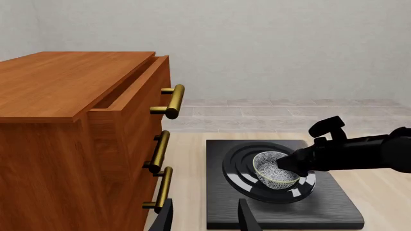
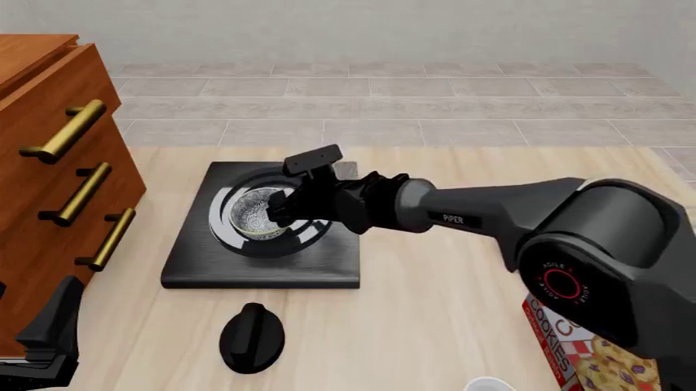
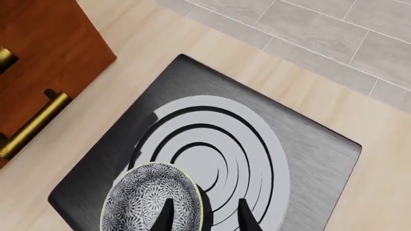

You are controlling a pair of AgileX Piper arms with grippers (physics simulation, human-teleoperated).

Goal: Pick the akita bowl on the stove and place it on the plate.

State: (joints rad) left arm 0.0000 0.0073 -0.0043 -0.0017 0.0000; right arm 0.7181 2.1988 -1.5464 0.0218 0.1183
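My right gripper (image 2: 285, 208) was down over the stove (image 2: 191, 265), its two fingers (image 3: 247, 217) straddling the near wall of the akita bowl (image 2: 254, 213): in the right wrist view one finger sat inside the speckled bowl (image 3: 144, 199) and the other just outside its pale rim, above the burner rings. The jaws stood a little apart with the rim between them, and I could not tell from any view whether the pads were actually pressing on it. From the left wrist view the black gripper (image 1: 289, 166) covered the side of the bowl (image 1: 270, 168) that faced the right arm, and the bowl appeared to rest on the ringed burner in the middle of the stove (image 1: 334, 211), though I could not be sure that it touched.

My left gripper (image 1: 204, 216) was held back near the table edge, its finger tips (image 1: 247, 219) spread apart with nothing between them, pointing toward the stove. In the front view it showed only as a dark shape at the lower left corner (image 2: 49, 338).

Beside the stove on the left stood a wooden drawer cabinet (image 2: 44, 163) with brass handles (image 2: 65, 130), its top drawer pulled slightly out. A black round knob (image 2: 251, 336) lay on the table (image 2: 435, 309) just in front of the stove. A cookie box (image 2: 582, 362) stood at the lower right, partly hidden by the right arm, and a sliver of a white rim (image 2: 488, 384) showed at the bottom edge.
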